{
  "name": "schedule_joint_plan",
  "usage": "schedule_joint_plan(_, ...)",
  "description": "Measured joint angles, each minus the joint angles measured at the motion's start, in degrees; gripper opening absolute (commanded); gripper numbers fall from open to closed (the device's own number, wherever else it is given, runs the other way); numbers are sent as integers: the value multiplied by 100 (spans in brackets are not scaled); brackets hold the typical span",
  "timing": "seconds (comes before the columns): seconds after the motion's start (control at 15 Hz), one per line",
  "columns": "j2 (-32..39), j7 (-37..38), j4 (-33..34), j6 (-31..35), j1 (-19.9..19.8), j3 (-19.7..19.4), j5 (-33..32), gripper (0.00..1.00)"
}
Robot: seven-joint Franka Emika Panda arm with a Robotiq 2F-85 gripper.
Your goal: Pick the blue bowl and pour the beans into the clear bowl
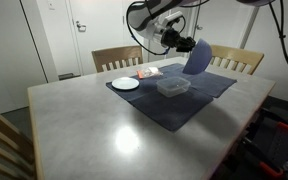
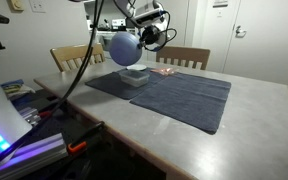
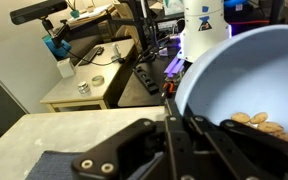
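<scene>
On the grey table (image 1: 84, 130) lies a dark cloth (image 1: 189, 108), and over its far part the gripper (image 1: 181, 46) is clamped on the rim of the blue bowl (image 1: 196, 58), which hangs in the air, strongly tilted. Below it the clear bowl (image 1: 173, 87) stands on the cloth, with a white plate (image 1: 125, 83) near it at the cloth's corner. In the wrist view some pale beans (image 3: 256, 121) lie inside the blue bowl.
</scene>
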Motion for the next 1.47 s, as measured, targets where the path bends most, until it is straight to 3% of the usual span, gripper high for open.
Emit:
schedule_joint_plan(0.87,590,-775,977,-348,46,-67,-798,1)
schedule_joint_plan(1.47,759,-1120,1248,-383,427,-239,-1214,1)
